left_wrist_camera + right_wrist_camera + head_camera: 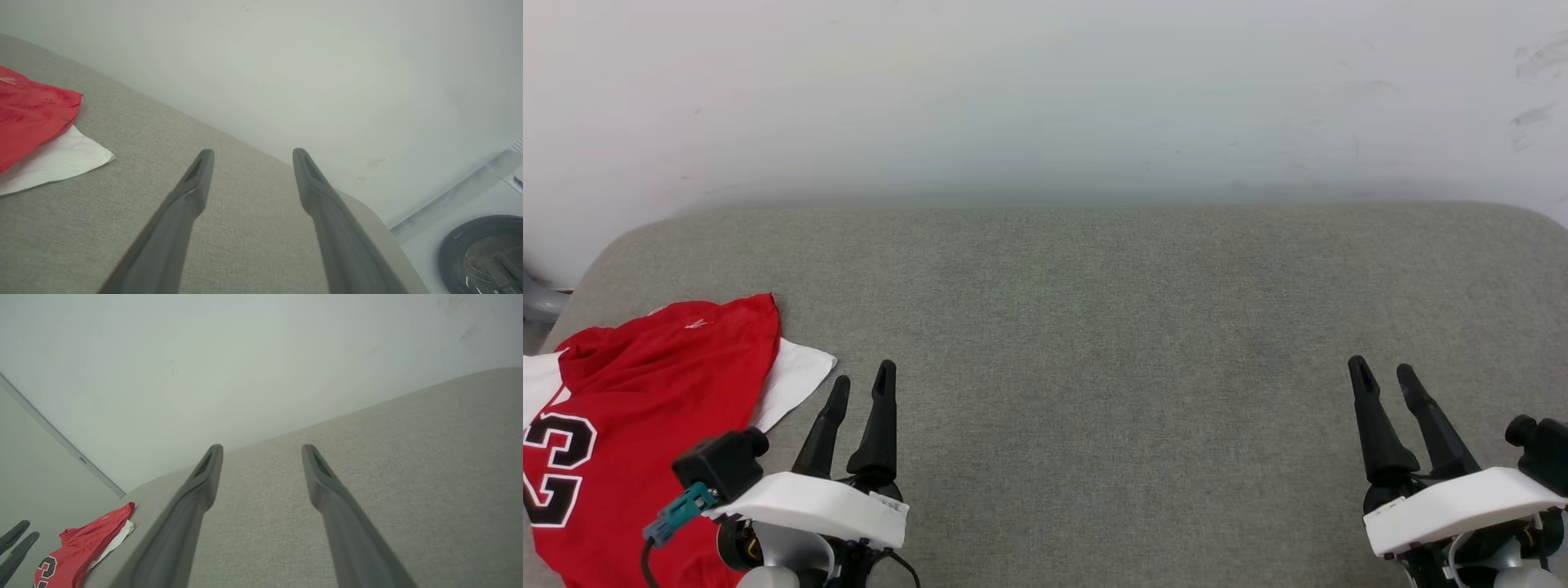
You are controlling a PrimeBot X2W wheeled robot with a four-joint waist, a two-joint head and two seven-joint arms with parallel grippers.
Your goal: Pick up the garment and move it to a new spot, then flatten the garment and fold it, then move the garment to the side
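In the head view the grey padded surface [1094, 327] runs across the picture, with a pale wall [1045, 98] behind its far edge; the garment [645, 408] lies flat along the surface's left edge, a little nearer than the rounded far-left corner, and runs out of the picture at the left and bottom; it is red, with a black, white-outlined "23" showing, and a white sleeve [796, 380] pokes out from under it toward the middle of the surface; the left gripper [862, 376] sits just beside that sleeve, its fingers moderately parted with nothing between them; the right gripper [1380, 367] is well apart from it, near the surface's right edge, its fingers likewise parted and empty.

In the left wrist view the left gripper [253, 152] has a clear gap between its two dark fingers, and grey cloth shows through that gap; the garment [28, 110] lies at the left, red over the white sleeve, apart from the fingers; a white washing machine [482, 237] with a dark round door stands beyond the surface's rounded corner.

In the right wrist view the right gripper [262, 448] is just as wide and holds nothing; the garment [81, 547] lies far off at the surface's opposite edge, with part of its printed number showing; the left gripper's fingers [16, 539] show beside it.
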